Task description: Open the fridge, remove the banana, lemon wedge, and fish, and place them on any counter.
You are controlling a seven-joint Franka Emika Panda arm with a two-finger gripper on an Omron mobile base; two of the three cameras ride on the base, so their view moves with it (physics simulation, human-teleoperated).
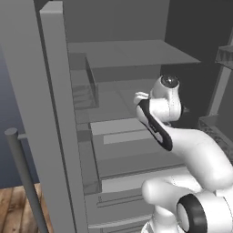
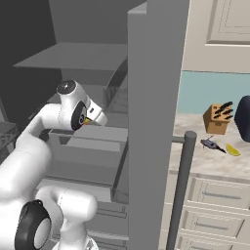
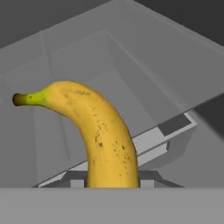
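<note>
The gripper is closed on the banana — in the hand view the fruit rises from between the jaws at the bottom of the picture, filling the gap, its body curving up and over to a green-tinged neck and dark stem tip. The peel is yellow with brown speckles; it carries no sticker or readable writing.

Behind the banana lies the grey interior of the fridge: a bin with sloping walls and a pale ledge along its front edge. In the left base view the white arm reaches forward through the open fridge, its wrist in front of the shelves, above the pale drawer fronts. The open door stands edge-on left of the arm, its dark bar handle near the wooden floor.

In the right base view a sliver of yellow-orange shows just beside the wrist, inside the fridge. The other fridge door stands edge-on, right of the arm. Beyond that door, the counter holds the fish and, just right of it, the lemon wedge — both lying in front of a wooden knife block. A dark rounded object sits at the picture's right edge beside the block. No lettering is legible anywhere.
</note>
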